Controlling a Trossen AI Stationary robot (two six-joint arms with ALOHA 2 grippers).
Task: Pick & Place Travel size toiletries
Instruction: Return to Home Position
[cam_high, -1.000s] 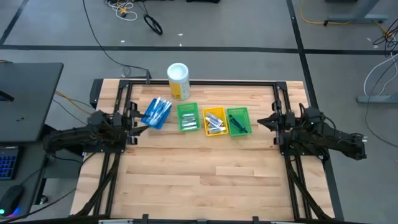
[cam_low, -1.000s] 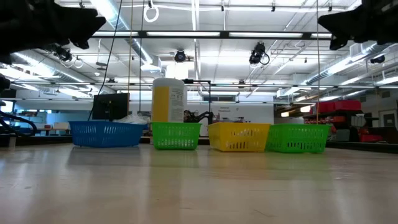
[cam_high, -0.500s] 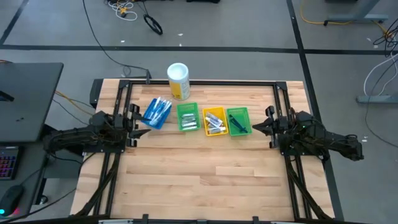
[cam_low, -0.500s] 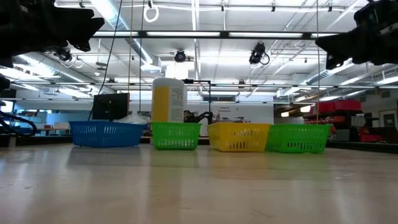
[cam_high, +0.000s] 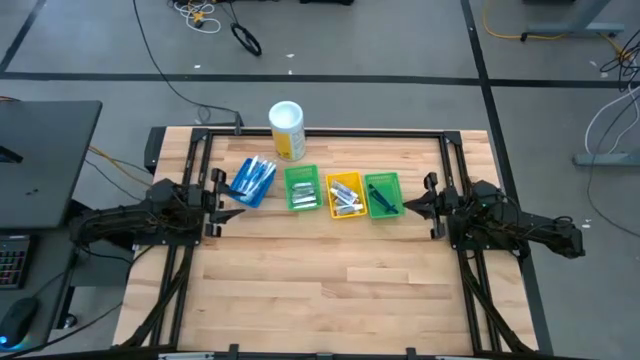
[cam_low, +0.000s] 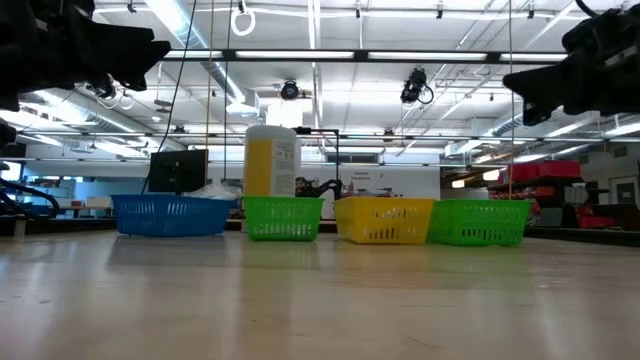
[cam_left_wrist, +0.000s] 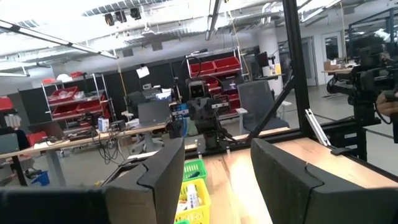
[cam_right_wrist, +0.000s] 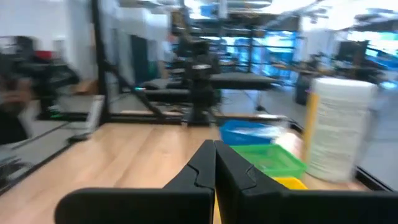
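Right gripper (cam_high: 407, 203) seemingly edged inward, lower.

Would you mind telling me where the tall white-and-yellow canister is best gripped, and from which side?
Probably grip the canister across its round body, fingers level, coming in from the left arm's side: it stands upright, the blue bin and left green bin crowd its front, and its flanks look free.

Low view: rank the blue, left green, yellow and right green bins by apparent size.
Blue bin, widest.
Yellow bin and right green bin: alike.
Left green bin, smallest, possibly just farther.
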